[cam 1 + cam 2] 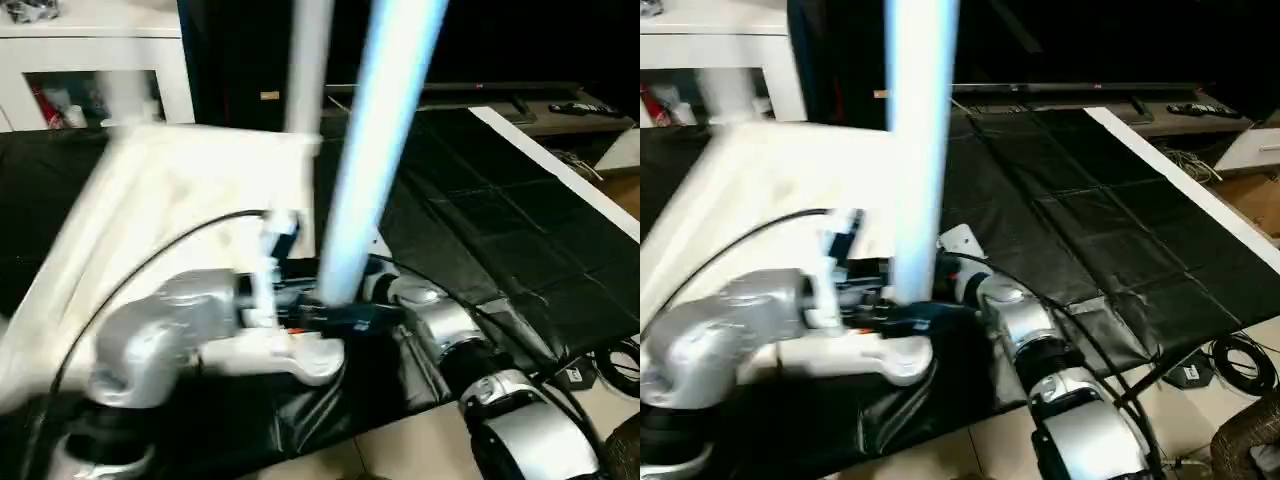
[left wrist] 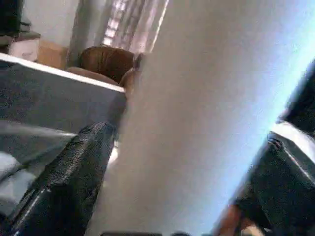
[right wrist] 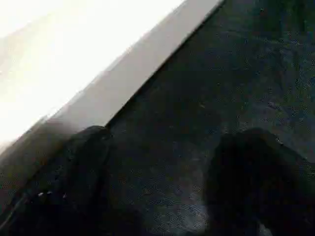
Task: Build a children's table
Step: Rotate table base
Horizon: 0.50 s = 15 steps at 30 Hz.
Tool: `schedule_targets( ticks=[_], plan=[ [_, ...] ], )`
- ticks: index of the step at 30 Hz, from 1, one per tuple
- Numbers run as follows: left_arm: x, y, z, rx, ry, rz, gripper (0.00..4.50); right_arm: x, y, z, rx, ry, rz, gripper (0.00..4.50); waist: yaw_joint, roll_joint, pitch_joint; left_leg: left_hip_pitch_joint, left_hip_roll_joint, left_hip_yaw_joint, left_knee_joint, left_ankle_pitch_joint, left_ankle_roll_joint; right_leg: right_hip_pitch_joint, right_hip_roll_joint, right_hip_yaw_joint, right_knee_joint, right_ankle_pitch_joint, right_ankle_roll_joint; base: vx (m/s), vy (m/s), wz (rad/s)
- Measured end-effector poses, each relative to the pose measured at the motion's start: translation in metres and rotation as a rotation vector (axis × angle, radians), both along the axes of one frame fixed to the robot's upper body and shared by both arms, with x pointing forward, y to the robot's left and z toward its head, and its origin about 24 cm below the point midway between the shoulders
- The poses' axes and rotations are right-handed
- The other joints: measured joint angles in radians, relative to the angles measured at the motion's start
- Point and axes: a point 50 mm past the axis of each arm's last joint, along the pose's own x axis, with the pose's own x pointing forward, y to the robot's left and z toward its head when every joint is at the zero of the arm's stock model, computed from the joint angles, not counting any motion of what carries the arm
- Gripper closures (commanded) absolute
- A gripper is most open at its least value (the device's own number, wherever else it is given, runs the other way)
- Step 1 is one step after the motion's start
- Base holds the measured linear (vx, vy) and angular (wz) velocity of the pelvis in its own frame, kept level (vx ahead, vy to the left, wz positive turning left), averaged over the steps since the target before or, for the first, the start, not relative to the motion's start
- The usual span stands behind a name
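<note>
Forearms of silver crossed the near part of my head views, over black sheeting (image 1: 480,240) spread over a table. The white table top (image 1: 180,200) lay left of centre on that sheeting, blurred, with one leg (image 1: 308,70) standing up from its far right corner. A second leg (image 1: 375,150) rose tall and tilted just right of it, its lower end down among my wrists. My left end effector (image 1: 330,315) sat at the foot of that leg. A white cabinet (image 1: 90,70) with glass doors stood at the far left.

In my left wrist view, the leg (image 2: 197,123) ran between my left end effector's fingers (image 2: 69,182), which were spread wide around it, grasping the leg. A brown chair (image 2: 106,61) stood beyond.

In my right wrist view, my right end effector (image 3: 162,182) hung released, fingers (image 3: 74,177) wide apart over the black sheeting (image 3: 221,73), near the table top's white edge (image 3: 88,73), holding nothing.
</note>
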Motion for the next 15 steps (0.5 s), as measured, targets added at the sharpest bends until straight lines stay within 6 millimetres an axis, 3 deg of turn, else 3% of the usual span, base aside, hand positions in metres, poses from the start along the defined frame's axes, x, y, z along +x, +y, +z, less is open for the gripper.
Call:
schedule_targets(
  ticks=[6,15],
  plan=[
    [0.027,0.009,-0.001,0.080,-0.071,0.164,0.02,0.004,0.003,0.004,0.011,-0.017,-0.014,0.00,0.000,0.004,0.001,0.000,0.000,-0.004,0.000,0.000,0.000,0.000,0.000,-0.001,0.001,0.001,0.000,0.000,0.000,0.00],
    [0.031,0.033,0.008,0.053,-0.083,0.206,0.02,0.010,-0.037,-0.003,-0.035,-0.007,-0.143,0.00,0.015,0.010,0.005,0.001,0.000,0.002,0.000,0.000,0.000,0.000,-0.001,-0.001,0.001,0.004,-0.005,0.000,0.000,0.00]
  ],
)
